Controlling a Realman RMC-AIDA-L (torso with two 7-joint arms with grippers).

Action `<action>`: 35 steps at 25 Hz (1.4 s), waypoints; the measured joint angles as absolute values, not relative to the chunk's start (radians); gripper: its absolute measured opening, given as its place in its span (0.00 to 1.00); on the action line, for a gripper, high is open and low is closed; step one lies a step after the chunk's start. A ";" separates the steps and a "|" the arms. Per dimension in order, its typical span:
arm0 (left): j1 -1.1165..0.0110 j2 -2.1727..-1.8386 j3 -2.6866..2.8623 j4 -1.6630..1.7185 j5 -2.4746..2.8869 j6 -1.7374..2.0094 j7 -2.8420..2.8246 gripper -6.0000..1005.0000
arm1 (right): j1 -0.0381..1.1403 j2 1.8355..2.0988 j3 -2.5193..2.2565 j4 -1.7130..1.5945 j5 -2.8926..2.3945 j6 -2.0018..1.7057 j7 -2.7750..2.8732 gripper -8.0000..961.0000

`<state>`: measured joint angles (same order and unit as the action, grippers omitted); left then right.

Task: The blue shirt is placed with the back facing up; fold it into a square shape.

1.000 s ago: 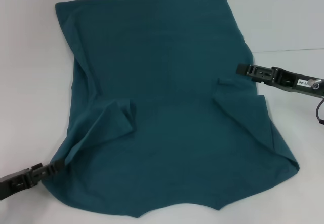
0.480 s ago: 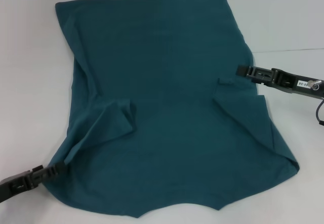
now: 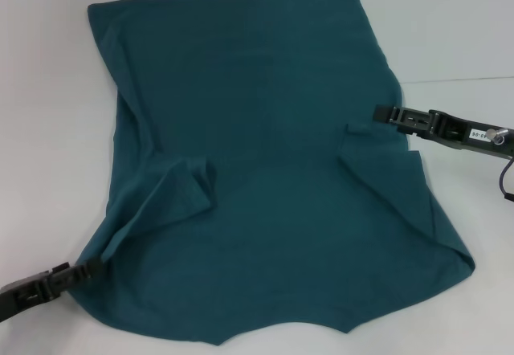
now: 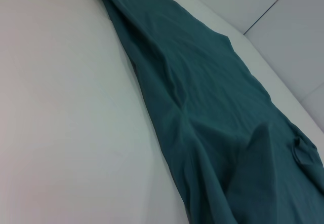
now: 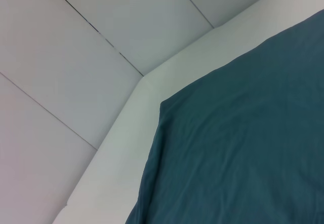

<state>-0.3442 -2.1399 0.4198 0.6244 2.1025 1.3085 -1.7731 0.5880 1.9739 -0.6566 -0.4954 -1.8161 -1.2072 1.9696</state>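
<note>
Since a second ago my left end effector (image 3: pixel 95 265) has stayed in place near the lower left corner of the head view, at the shirt's edge, and the right end effector (image 3: pixel 379 113) has hardly shifted. The blue shirt (image 3: pixel 257 162) lies spread across the white bench (image 3: pixel 48 130), filling the middle of the frame, its straight hem along the top and the neckline notch at the bottom edge. Both sleeves are already turned in over the body: one makes a loose triangular flap at lower left, the other a flatter fold at centre right.

My left end effector is open at the shirt's lower left edge, where the fabric forms a ridge running toward the tips. The right end effector sits at the shirt's right edge just beside the folded sleeve; it is open and hovers over the cloth, holding nothing. The left wrist view shows the shirt's rumpled side (image 4: pixel 202 112), no fingers.
</note>
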 joint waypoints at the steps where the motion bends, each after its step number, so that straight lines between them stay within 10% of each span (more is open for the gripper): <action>1: -0.344 -2.140 0.418 0.625 2.103 1.309 -1.775 0.86 | 0.588 1.974 -0.657 -0.495 -1.816 -1.207 1.970 0.94; 5: -0.345 -2.140 0.415 0.629 2.107 1.306 -1.798 0.86 | 0.586 1.974 -0.657 -0.495 -1.816 -1.207 1.970 0.93; 29: -0.362 -2.129 0.421 0.651 2.179 1.339 -1.870 0.02 | 0.583 1.972 -0.656 -0.498 -1.816 -1.203 1.970 0.93; 35: -0.364 -2.124 0.416 0.664 2.179 1.382 -1.874 0.02 | 0.578 1.956 -0.658 -0.499 -1.857 -1.212 1.998 0.93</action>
